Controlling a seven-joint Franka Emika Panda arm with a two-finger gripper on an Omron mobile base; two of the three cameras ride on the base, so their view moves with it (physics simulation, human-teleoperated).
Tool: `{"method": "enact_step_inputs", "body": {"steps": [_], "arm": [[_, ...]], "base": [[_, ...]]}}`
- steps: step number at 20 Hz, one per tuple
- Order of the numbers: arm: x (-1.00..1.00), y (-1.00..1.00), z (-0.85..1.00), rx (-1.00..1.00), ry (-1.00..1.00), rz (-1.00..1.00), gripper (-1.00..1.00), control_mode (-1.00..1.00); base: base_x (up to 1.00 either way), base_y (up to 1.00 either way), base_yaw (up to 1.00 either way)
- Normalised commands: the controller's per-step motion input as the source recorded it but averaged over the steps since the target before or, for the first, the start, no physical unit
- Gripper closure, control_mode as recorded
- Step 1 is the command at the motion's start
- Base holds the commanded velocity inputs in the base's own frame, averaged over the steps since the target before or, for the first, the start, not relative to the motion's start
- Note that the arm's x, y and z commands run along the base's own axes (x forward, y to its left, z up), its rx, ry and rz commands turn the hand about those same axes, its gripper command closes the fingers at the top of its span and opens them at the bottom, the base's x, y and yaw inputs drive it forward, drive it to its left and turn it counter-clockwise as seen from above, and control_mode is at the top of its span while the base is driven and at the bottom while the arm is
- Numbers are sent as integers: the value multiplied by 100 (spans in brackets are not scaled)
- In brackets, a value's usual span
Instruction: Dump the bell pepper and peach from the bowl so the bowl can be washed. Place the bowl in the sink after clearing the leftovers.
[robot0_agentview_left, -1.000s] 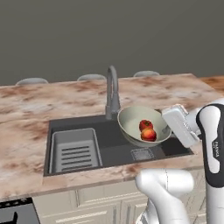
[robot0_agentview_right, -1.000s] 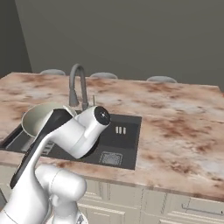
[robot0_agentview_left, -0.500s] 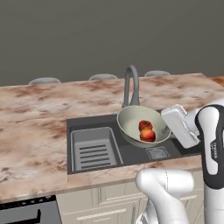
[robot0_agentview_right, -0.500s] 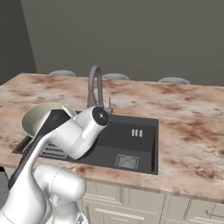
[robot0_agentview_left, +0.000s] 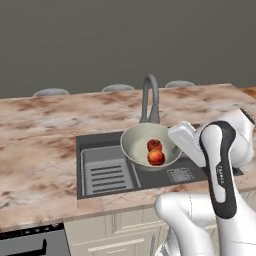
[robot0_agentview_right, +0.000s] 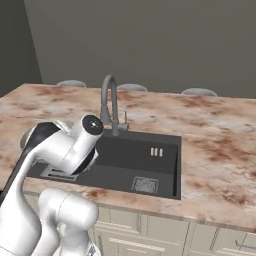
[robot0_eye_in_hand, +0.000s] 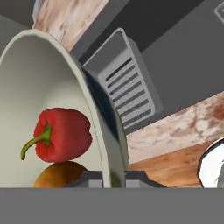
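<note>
A: While your arm reached over the basin, where did the claw (robot0_eye_in_hand: 114, 177) sit?

B: You had it clamped shut on the rim of the bowl (robot0_agentview_left: 145, 147), one finger on each side of the wall. The hand view showed the rim (robot0_eye_in_hand: 94, 100) running straight down between the tips.

A: And the bowl itself?

B: You held it off the bottom, over the sink (robot0_agentview_left: 100, 172), above the middle of the basin, its opening tipped toward the left base camera. It hung just in front of the gooseneck tap (robot0_agentview_left: 150, 97), with the ribbed tray section (robot0_agentview_left: 107, 172) to the left below it and the square drain (robot0_agentview_left: 180, 175) low to its right.

A: Contents?

B: Both leftovers were inside. You could note the bell pepper (robot0_agentview_left: 154, 145) lying above the peach (robot0_agentview_left: 156, 157), the two touching. In the hand view the bell pepper (robot0_eye_in_hand: 63, 133) showed a curved green stem, with the peach (robot0_eye_in_hand: 59, 175) partly cut off beneath it.

A: Surroundings?

B: The marbled tabletop (robot0_agentview_left: 45, 130) ran around the sink. In the right base view your arm covered most of the bowl; the tap (robot0_agentview_right: 111, 102) and drain (robot0_agentview_right: 145, 185) stood clear.
</note>
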Motion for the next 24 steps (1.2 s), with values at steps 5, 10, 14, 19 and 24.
{"method": "enact_step_inputs", "body": {"steps": [5, 10, 14, 19, 24], "arm": [[50, 58, -18, -26, 0, -11, 100, -100], [77, 27, -18, -26, 0, -15, 100, -100], [78, 0, -21, -23, 0, -10, 100, -100], [27, 0, -3, -10, 2, -2, 100, -100], [0, 13, -5, -18, 9, 0, 100, -100]], "base": [[0, 0, 0], [0, 0, 0], [0, 0, 0], [0, 0, 0], [0, 0, 0]]}}
